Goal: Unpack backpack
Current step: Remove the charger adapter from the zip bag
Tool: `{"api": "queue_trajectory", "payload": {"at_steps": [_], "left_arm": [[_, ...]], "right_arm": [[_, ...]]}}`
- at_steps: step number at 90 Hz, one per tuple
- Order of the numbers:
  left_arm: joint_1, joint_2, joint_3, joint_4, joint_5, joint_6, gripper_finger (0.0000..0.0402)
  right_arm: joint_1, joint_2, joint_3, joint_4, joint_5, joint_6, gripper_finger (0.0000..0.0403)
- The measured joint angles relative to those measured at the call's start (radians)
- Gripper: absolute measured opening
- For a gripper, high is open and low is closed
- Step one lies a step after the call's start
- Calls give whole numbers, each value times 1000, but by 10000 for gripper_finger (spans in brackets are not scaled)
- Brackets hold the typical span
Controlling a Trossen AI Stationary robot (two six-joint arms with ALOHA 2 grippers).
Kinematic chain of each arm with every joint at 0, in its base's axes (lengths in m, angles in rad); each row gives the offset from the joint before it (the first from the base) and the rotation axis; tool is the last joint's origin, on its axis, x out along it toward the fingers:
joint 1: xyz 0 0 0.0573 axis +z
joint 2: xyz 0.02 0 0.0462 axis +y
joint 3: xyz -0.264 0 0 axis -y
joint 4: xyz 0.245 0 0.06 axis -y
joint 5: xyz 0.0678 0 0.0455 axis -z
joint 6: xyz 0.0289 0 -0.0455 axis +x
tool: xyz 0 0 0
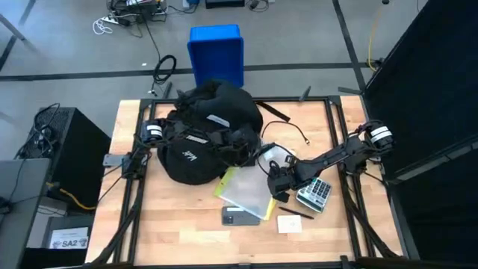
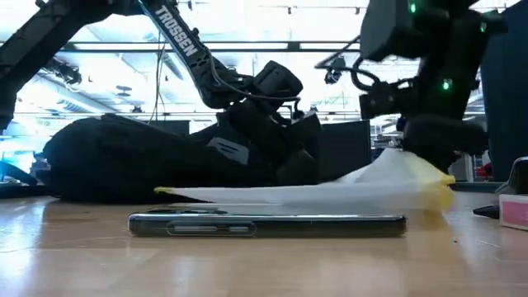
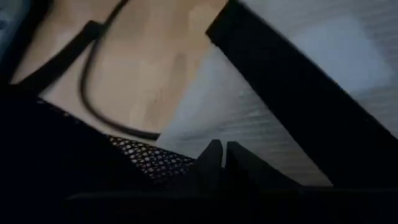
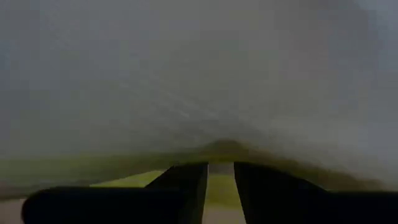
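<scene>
Wooden table (image 1: 187,232) below both grippers, taking up most of the high view.

And there, the backpack (image 1: 196,146): big, black, slumped on the table's left half, directly under the left gripper (image 1: 249,143) and the arm stretched across it. Seen in the low view as a dark mound (image 2: 124,165) with the left gripper (image 2: 285,136) pressed down at its right end. Up close in the left wrist view, fingers (image 3: 211,155) drawn almost together, only a sliver between them, black mesh right alongside. Cannot tell whether any fabric is pinched.

Blue box (image 1: 216,52) off the table on the floor, well apart from both grippers, past the backpack from the left one.

Over to the right gripper (image 1: 275,185), low over the table's middle, just beside the backpack's near flank. Clamped on the edge of a clear folder (image 1: 243,193) with yellow-green trim along its edges. Lifted at the gripper's end, sagging to the table away from it, plain to see in the low view (image 2: 346,191). Narrow gap between the fingers in the right wrist view (image 4: 221,177), plastic filling everything ahead.

Calculator (image 1: 315,193) just beside the right gripper, under its arm.

Phone (image 1: 239,217) flat near the right gripper, at the folder's low end toward the front edge.

Small white card (image 1: 289,223) near the right gripper too, frontward, between phone and calculator.
</scene>
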Motion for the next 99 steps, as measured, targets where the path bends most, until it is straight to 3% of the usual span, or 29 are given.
{"api": "queue_trajectory", "payload": {"at_steps": [24, 54, 84, 99], "left_arm": [[-49, -3, 1, -151, 46, 3, 0], [-127, -22, -1, -258, 73, 5, 0], [-163, -196, -22, -511, 52, 25, 0], [-164, -301, -133, -473, -8, 6, 0]], "right_arm": [[-17, 0, -32, 10, 99, 5, 79], [3, 0, -32, 146, 91, -83, 168], [25, 0, -31, 206, 89, -100, 255], [36, 0, -32, 220, 83, -97, 273]]}}
